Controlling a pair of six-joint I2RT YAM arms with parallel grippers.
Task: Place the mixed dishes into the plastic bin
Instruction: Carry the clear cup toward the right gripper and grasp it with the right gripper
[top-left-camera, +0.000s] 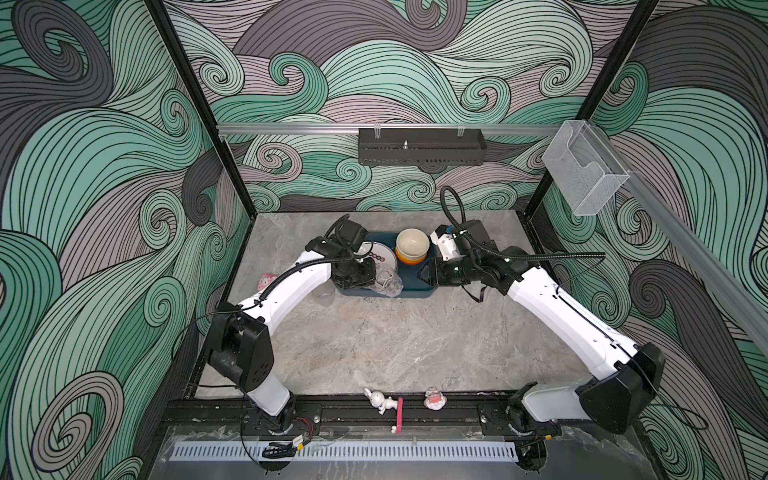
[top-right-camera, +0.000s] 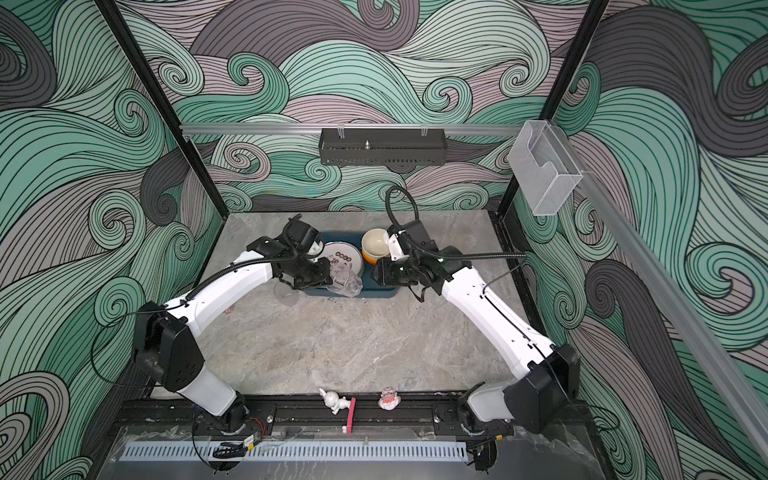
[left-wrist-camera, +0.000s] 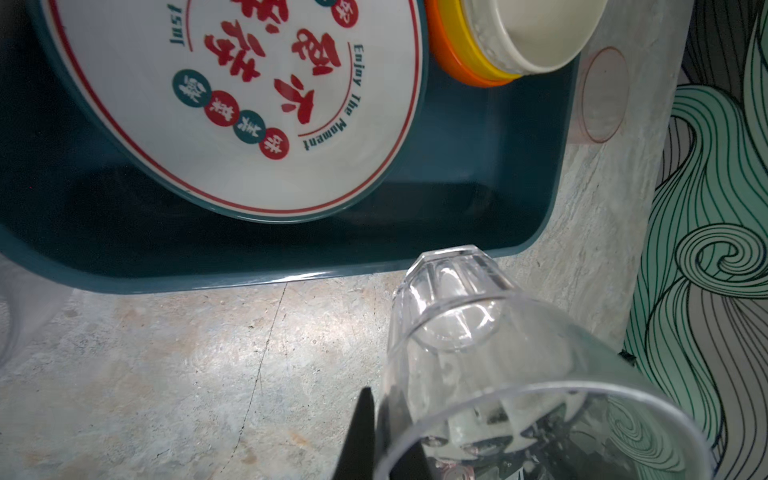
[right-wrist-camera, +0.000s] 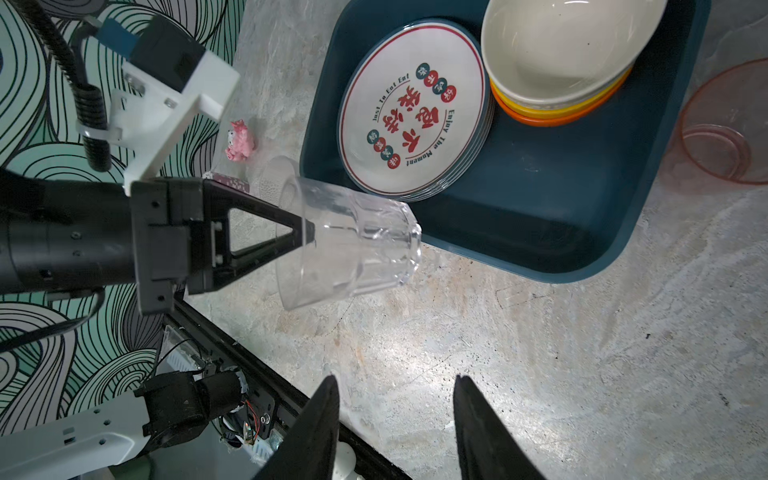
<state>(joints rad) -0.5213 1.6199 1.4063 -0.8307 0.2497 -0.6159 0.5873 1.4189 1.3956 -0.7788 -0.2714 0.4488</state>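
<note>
The left gripper (right-wrist-camera: 307, 232) pinches the rim of a clear glass (right-wrist-camera: 353, 253), tipped sideways above the plastic bin (right-wrist-camera: 519, 232) at its near edge. The right gripper (right-wrist-camera: 395, 382) hangs parted and empty nearby. Stacked plates (right-wrist-camera: 415, 112) and nested bowls (right-wrist-camera: 561, 54) sit in the bin. Only the wrist views show a pinkish glass (right-wrist-camera: 727, 124) outside it.

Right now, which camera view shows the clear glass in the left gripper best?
The right wrist view: the clear glass shows whole from the side, its rim pinched by the left gripper. The left wrist view sees into its mouth, cut off. In both top views the clear glass is small and faint.
</note>
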